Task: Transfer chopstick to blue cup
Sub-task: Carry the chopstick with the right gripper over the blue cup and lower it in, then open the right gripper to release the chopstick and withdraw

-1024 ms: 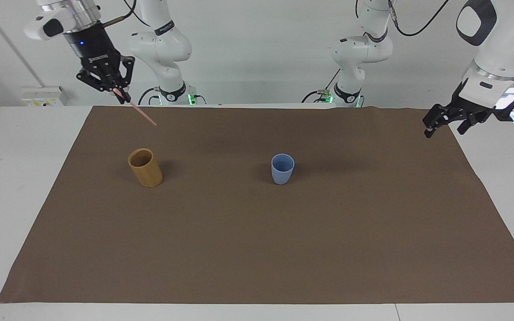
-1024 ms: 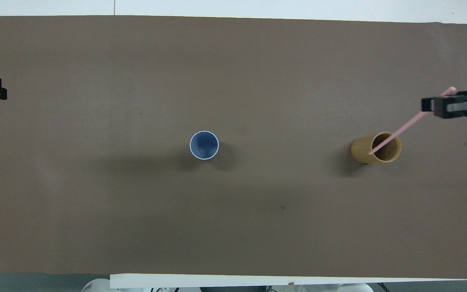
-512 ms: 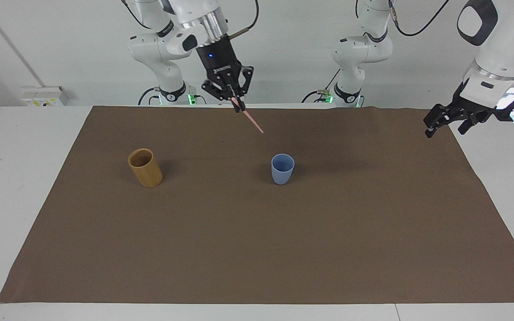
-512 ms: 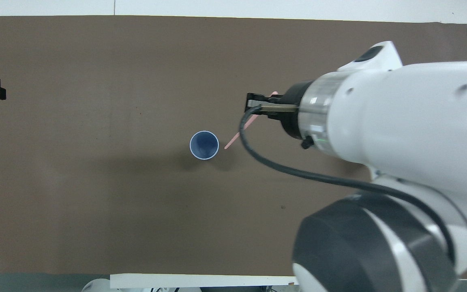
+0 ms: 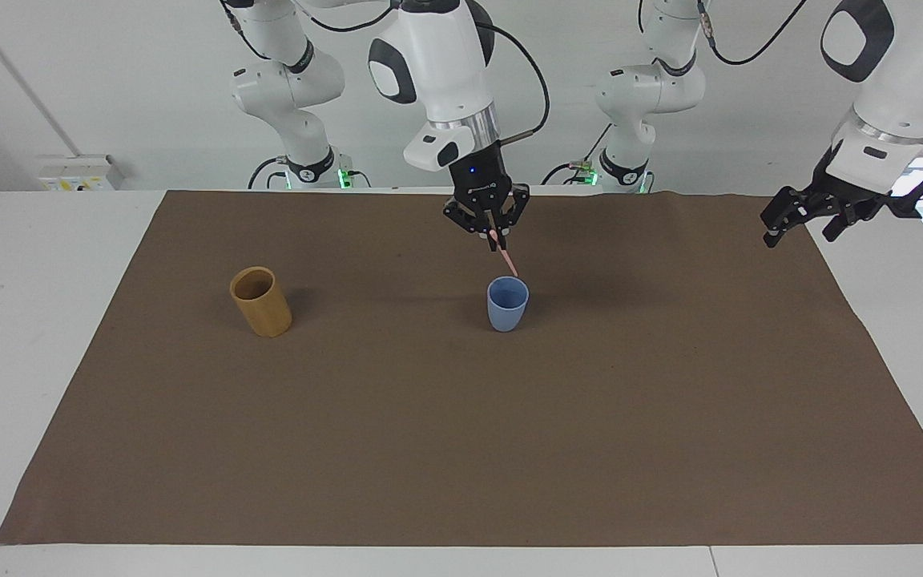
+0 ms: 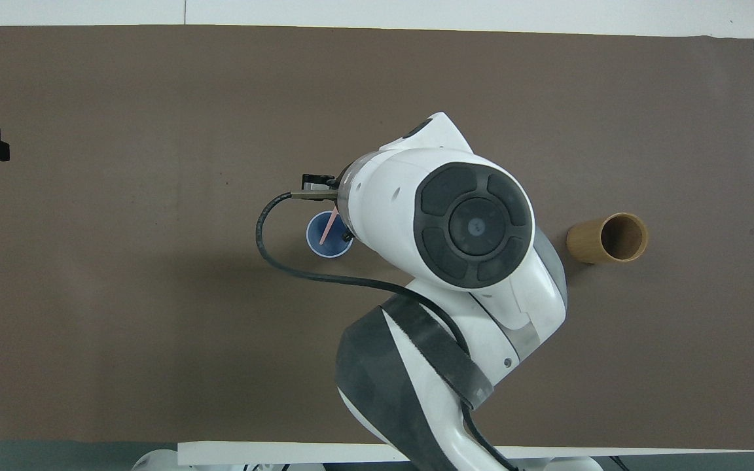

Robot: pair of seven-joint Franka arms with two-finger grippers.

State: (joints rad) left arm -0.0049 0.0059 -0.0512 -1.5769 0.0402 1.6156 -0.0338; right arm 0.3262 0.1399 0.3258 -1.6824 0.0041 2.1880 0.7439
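A tan cup (image 5: 261, 302) is sitting on the brown mat (image 5: 461, 449) toward the right arm's end of the surface, well clear. The right pincer (image 5: 494, 232) is clenching the thin pink chopstick (image 5: 506, 258), tilted over the blue cup (image 5: 507, 304), its lower tip at the rim. The left pincer (image 5: 800, 218) is waiting, released, over the mat's edge.

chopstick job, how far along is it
Done: the chopstick is out of the tan cup and up in the air. In hand: the right end effector, shut on it, holds its lower tip at the blue cup rim. Left: lower it in, release. The left end effector waits open at the mat's edge.
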